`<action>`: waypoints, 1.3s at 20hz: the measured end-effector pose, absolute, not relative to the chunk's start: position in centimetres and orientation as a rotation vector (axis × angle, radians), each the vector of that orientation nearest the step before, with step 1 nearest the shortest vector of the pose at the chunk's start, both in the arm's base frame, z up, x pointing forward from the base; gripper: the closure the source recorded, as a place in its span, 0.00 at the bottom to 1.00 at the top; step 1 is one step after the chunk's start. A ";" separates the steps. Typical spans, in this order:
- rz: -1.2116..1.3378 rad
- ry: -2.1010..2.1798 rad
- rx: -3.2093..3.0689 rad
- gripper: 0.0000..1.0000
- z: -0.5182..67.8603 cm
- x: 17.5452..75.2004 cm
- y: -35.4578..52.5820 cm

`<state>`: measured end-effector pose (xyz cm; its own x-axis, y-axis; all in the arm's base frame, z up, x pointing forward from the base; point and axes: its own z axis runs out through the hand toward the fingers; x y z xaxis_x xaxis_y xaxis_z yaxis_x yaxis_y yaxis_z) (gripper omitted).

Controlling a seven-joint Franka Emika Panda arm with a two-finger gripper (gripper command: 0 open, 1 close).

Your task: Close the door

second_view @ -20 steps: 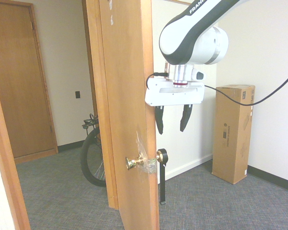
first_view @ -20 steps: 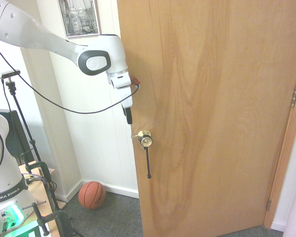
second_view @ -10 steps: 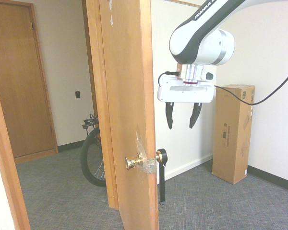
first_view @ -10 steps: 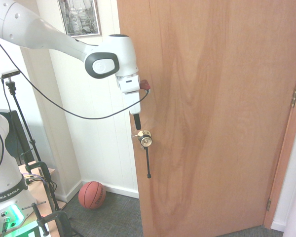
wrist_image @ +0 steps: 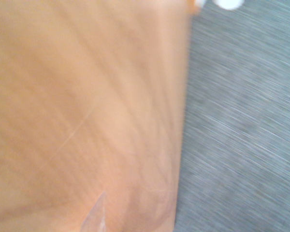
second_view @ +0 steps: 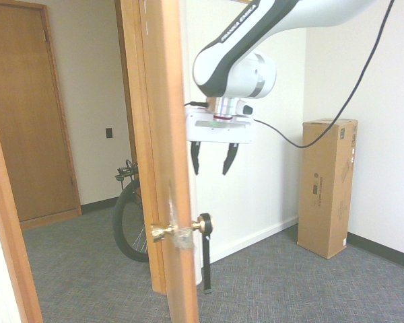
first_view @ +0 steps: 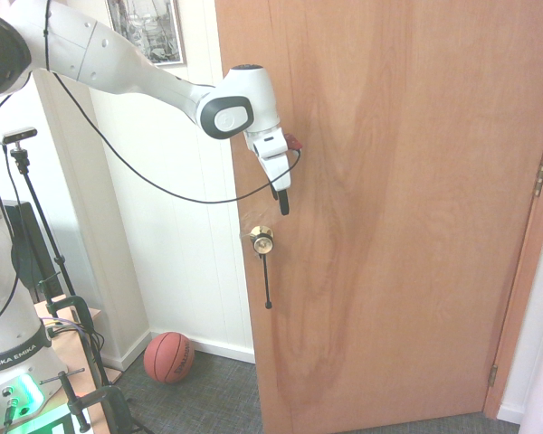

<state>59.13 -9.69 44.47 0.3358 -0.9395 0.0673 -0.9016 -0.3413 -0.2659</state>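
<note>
A robot gripper (second_view: 213, 173), its fingers spread apart and holding nothing, hangs beside the free edge of a wooden door (first_view: 389, 217), above its brass knob (first_view: 262, 240). The door has swung from its position a half-second earlier, apparently pushed toward closing, though it remains ajar. Gray carpet (second_view: 269, 289) runs beneath; a basketball (first_view: 169, 357) sits near the wall.

The white arm (first_view: 118, 54) has black-trimmed joints.

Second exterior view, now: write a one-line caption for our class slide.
A Franka arm's open gripper hangs beside a partly open wooden door with a brass knob.
</note>
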 end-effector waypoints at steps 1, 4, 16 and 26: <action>-0.317 1.657 -2.424 0.00 44.1 60.1 -8.0; -0.327 1.569 -2.461 0.00 43.6 63.4 -2.4; -0.427 1.395 -2.523 0.00 45.4 73.9 13.9; -0.525 1.181 -2.394 0.00 51.5 75.1 16.7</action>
<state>75.08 16.66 51.47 0.5683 -0.8095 0.1475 -0.6517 -0.5522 -0.5200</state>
